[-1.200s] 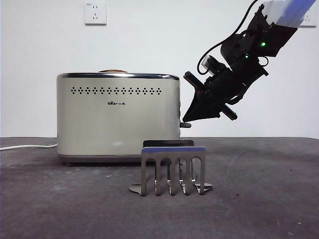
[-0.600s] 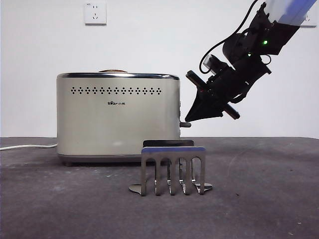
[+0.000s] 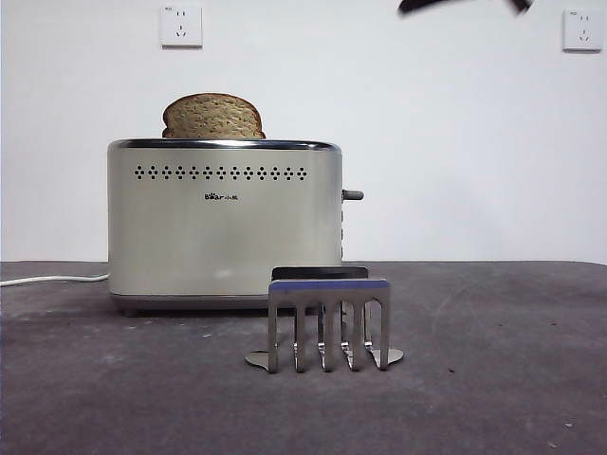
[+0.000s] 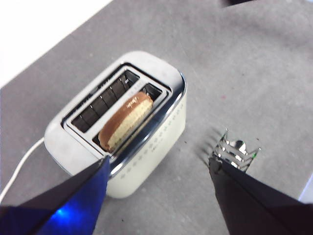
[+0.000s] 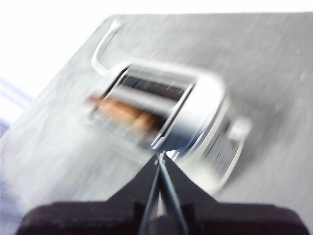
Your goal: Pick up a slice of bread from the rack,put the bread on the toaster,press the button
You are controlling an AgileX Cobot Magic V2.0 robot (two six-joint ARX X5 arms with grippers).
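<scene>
- Left wrist view shows the left gripper [image 4: 159,188] with its two black jaws spread wide apart and nothing between them, held high above the table [image 4: 254,73].
- Below those jaws lies grey table; the toaster [image 4: 146,161] sits just past one jaw's tip and the rack [image 4: 235,152] just past the other jaw's tip.
- Right wrist view is blurred, yet the right gripper [image 5: 160,159] shows its jaws pressed together to a point, gripping nothing, above the toaster [image 5: 205,103].
- In the front view only a black tip [image 3: 462,6] of an arm shows at the top edge; which arm it is cannot be told.
- The slice of bread [image 3: 212,116] stands upright in the toaster [image 3: 224,223], its rounded top risen above the chrome rim.
- From the left wrist, the slice of bread [image 4: 125,119] sits in the slot on the side with the vent holes; the other slot holds no bread.
- The lever [image 3: 353,195] sticks out high on the toaster's end.
- The rack [image 3: 328,320] stands in front of the toaster, nearer the camera, apart from it, its slots bare.
- A white cord [image 3: 52,279] runs off from the toaster's far end.
</scene>
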